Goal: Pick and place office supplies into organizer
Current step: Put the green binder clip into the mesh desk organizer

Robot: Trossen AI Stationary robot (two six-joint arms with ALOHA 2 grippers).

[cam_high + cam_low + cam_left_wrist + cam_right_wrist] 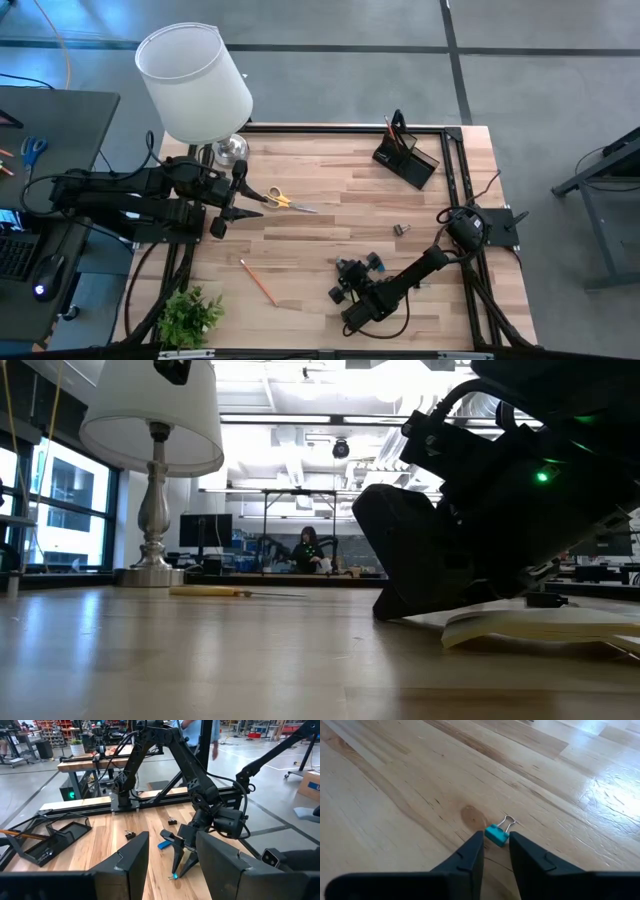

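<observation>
My dark fingers (470,856) flank a teal binder clip (496,834) — silver wire loops, pale wood-grain table (395,785) beneath.

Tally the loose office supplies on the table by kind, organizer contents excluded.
Yellow-handled scissors: 1
Orange pencil: 1
Blue binder clip: 1
Black binder clips: 2
Notepad: 1
Other blue item: 1
Total: 7

Pale wood-plank table (395,795) with satin sheen, teal clip (496,834) with wire handles, matt white lampshade (195,82)
</observation>
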